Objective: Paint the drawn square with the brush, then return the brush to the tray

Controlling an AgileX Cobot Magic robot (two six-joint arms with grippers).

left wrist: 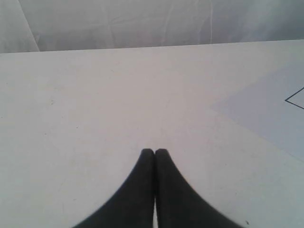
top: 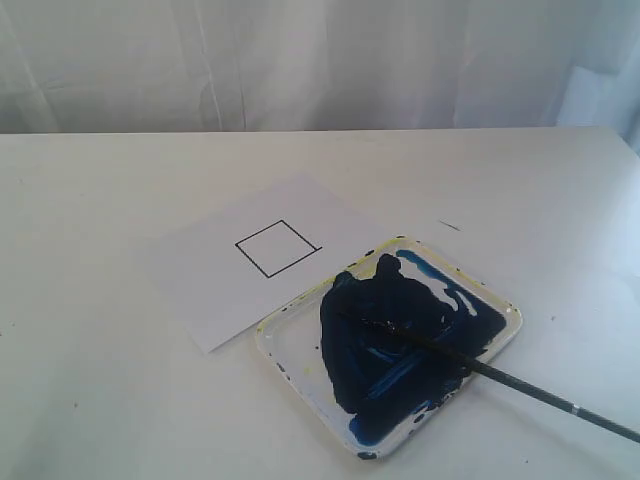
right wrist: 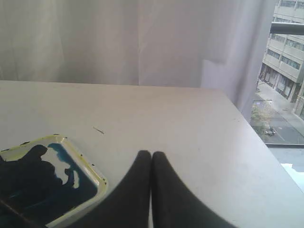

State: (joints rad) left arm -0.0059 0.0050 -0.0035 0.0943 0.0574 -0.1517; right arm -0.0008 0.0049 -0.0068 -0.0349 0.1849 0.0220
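While both claws stand closed with nothing between their fingers, the brush (top: 500, 377) lies with its stained tip in the dark blue paint (top: 400, 330) of the tray (top: 285, 345). Its black handle crosses the tray's rim and runs out over the white desk (top: 100, 380) on the right. The drawn square (top: 278, 248), a thin black outline with a blank white inside, sits on a paper sheet (top: 200, 270) just beside the tray, one corner of which overlaps the sheet's edge. The left claw (left wrist: 154, 152) has its dark fingers pressed together above bare desk, near the sheet. The right claw (right wrist: 151, 154), equally shut, is held high above the desk. A pale curtain (top: 300, 60) closes the background.
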